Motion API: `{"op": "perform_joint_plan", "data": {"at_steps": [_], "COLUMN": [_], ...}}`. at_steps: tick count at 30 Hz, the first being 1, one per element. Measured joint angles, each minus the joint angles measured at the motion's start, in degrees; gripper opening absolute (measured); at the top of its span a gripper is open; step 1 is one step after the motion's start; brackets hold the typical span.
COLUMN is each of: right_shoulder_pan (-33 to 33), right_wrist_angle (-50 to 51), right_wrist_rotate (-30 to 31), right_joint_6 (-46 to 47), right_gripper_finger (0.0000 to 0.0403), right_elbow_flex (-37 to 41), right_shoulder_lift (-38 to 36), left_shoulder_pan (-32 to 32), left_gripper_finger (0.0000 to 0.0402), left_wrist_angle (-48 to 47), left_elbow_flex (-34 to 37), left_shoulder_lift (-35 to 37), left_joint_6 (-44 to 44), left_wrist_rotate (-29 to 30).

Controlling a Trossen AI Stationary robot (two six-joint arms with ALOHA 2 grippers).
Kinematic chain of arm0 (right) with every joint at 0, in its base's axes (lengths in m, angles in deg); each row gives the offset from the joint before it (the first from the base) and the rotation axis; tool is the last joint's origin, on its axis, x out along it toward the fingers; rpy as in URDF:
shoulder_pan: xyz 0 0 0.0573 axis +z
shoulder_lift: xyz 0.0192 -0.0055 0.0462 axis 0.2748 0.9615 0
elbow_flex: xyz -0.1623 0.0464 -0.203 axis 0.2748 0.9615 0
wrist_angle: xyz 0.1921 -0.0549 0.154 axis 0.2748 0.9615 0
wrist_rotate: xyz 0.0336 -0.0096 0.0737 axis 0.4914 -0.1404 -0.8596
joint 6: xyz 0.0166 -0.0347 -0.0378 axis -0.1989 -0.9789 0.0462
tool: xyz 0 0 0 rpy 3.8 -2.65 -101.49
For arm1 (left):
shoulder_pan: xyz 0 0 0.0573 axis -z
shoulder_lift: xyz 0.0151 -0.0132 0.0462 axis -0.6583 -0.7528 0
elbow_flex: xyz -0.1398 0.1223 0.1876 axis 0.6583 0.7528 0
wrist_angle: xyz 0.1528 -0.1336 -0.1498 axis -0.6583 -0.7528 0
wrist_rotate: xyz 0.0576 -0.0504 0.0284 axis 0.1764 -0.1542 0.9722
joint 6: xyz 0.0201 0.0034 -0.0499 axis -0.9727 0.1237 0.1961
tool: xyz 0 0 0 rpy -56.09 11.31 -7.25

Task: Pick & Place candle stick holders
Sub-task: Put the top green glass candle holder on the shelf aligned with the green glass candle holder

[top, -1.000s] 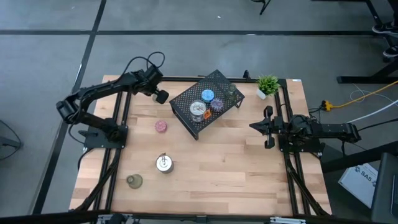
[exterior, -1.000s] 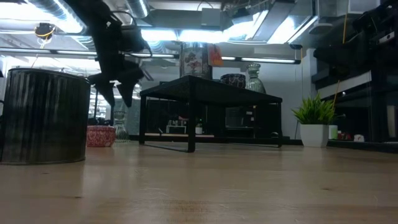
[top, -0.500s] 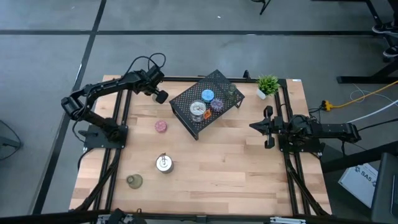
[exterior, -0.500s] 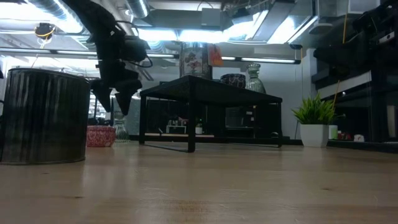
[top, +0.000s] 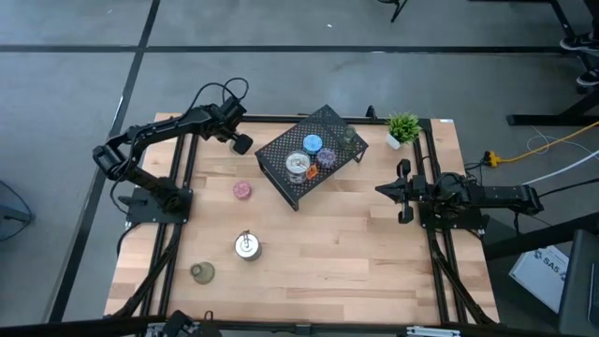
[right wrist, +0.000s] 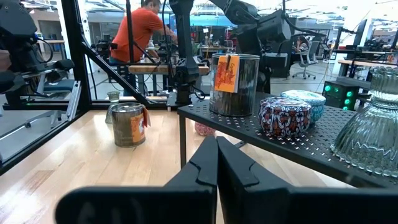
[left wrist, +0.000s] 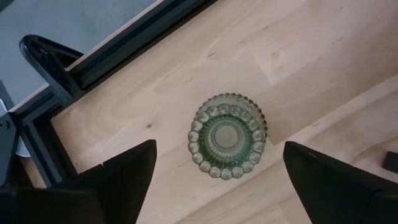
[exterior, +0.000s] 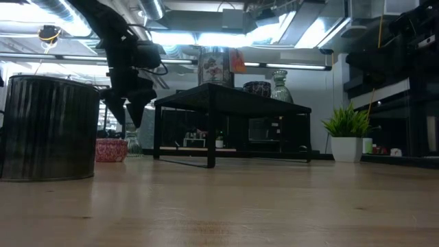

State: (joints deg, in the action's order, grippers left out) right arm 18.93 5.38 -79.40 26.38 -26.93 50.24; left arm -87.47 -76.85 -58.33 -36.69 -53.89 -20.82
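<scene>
An olive-green glass holder (left wrist: 227, 135) stands upright on the table near its far left corner. My left gripper (left wrist: 219, 149) hangs open above it, one finger on either side, touching nothing; in the high view the gripper (top: 241, 143) hides it. Silver (top: 298, 165), blue (top: 313, 143), purple (top: 327, 156) and green glass (top: 347, 137) holders stand on the black mesh rack (top: 281, 178). A pink holder (top: 242, 190), a silver one (top: 246, 245) and an olive-green one (top: 202, 272) stand on the table. My right gripper (top: 382, 190) is shut and empty at the right.
A small potted plant (top: 403, 127) stands at the far right corner. Black frame rails (left wrist: 124, 50) run along the table's far and left edges close to the left gripper. A person (right wrist: 140, 34) shows in the room beyond the table.
My left gripper has gone down a little toward the olive-green glass holder near the far left corner and stays open. Nothing on the table has moved.
</scene>
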Motion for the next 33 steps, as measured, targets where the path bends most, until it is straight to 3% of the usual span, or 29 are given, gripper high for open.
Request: {"op": "perform_joint_plan", "data": {"at_steps": [33], "right_shoulder_pan": [0.0], "right_wrist_angle": [0.0], "right_wrist_rotate": [-0.02], "right_joint_6": [0.0], "right_gripper_finger": [0.0], "right_elbow_flex": [-0.01], "right_shoulder_lift": [0.0], "left_shoulder_pan": [-0.35], "left_gripper_finger": [0.0203], "left_wrist_angle": [0.17], "left_elbow_flex": [0.0], "left_shoulder_lift": [0.04], "left_joint_6": [0.15], "left_wrist_rotate": [-1.6]}}
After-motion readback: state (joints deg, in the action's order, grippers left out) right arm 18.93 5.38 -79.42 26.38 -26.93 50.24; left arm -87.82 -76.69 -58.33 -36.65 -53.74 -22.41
